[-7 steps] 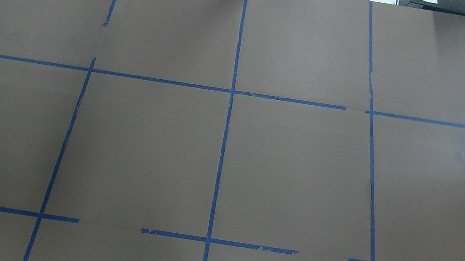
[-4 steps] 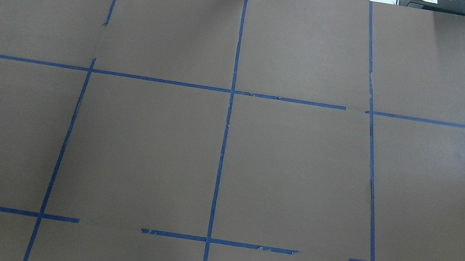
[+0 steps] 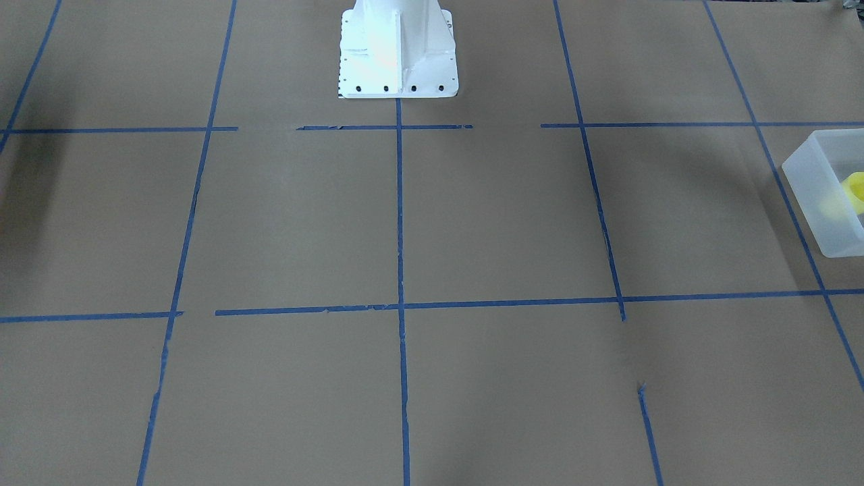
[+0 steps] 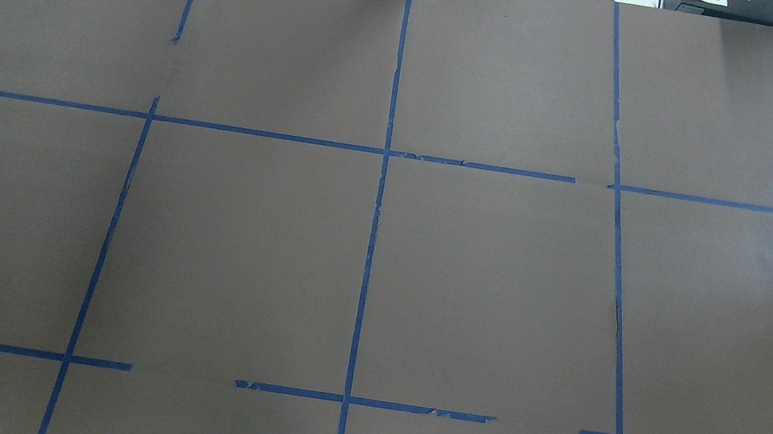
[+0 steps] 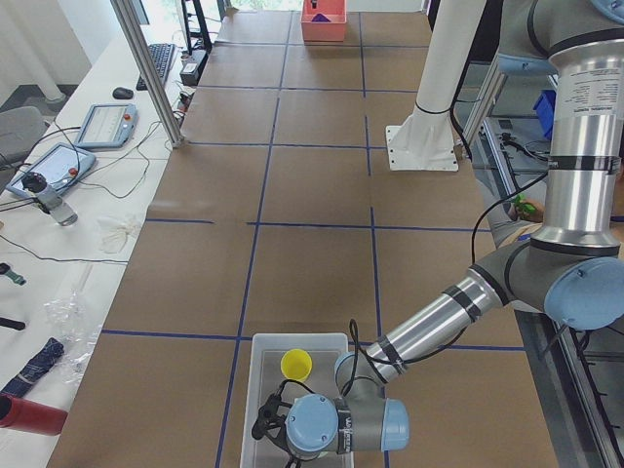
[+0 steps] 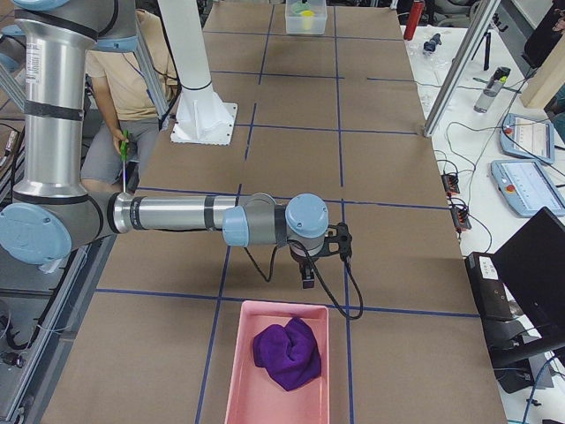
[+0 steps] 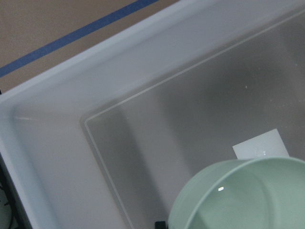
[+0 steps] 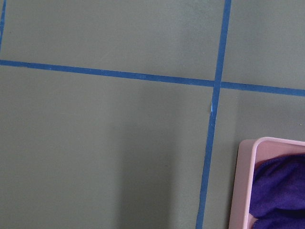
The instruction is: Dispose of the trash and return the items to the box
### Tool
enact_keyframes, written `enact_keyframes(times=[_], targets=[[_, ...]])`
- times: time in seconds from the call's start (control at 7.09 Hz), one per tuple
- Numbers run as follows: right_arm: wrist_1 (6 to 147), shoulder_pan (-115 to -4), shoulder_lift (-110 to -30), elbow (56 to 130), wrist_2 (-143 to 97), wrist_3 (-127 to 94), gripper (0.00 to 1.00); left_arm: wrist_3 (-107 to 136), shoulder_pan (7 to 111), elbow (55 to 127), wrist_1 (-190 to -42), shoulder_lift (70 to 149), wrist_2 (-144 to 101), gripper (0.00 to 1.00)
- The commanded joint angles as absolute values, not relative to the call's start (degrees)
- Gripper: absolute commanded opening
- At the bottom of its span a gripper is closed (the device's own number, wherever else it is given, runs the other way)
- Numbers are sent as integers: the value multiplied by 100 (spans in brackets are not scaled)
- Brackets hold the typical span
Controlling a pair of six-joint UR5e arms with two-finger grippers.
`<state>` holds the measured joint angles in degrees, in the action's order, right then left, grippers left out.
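The box (image 5: 259,343) is a frosted white bin at the table's end on my left. It also shows at the right edge of the front-facing view (image 3: 813,182). The yellow cup (image 5: 296,365) stands inside it, also seen in the front-facing view (image 3: 856,190). My left gripper (image 5: 276,427) reaches down into the box; I cannot tell whether it is open or shut. The left wrist view shows the box wall (image 7: 71,95) and a pale green bowl (image 7: 243,195) close under the camera. My right gripper (image 6: 306,276) points down over the table beside the pink bin; I cannot tell its state.
A pink bin (image 6: 237,371) holding a purple cloth (image 6: 287,353) stands at the table's end on my right, also in the right wrist view (image 8: 245,181). The white robot base (image 3: 398,50) stands at the table's rear middle. Operators' gear lies past the far edge.
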<state>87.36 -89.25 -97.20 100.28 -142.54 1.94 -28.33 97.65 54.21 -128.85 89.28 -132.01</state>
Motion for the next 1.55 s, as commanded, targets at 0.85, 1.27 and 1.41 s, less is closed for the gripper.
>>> enact_keyframes(times=[0.85,1.27,1.41], targets=[[8807,-8921,-9852,10521,-14152,158,100,-528,10055,10837,-9650,7972,-13614,100],[8815,-8720,-9862,10582,-14037,149,100,-88,9047,10688,-9615,8050,-13379,100],[8815,-8667,-9827,10591,-14036,149,100,17,8774,10635,-9650,8051,-13420,100]])
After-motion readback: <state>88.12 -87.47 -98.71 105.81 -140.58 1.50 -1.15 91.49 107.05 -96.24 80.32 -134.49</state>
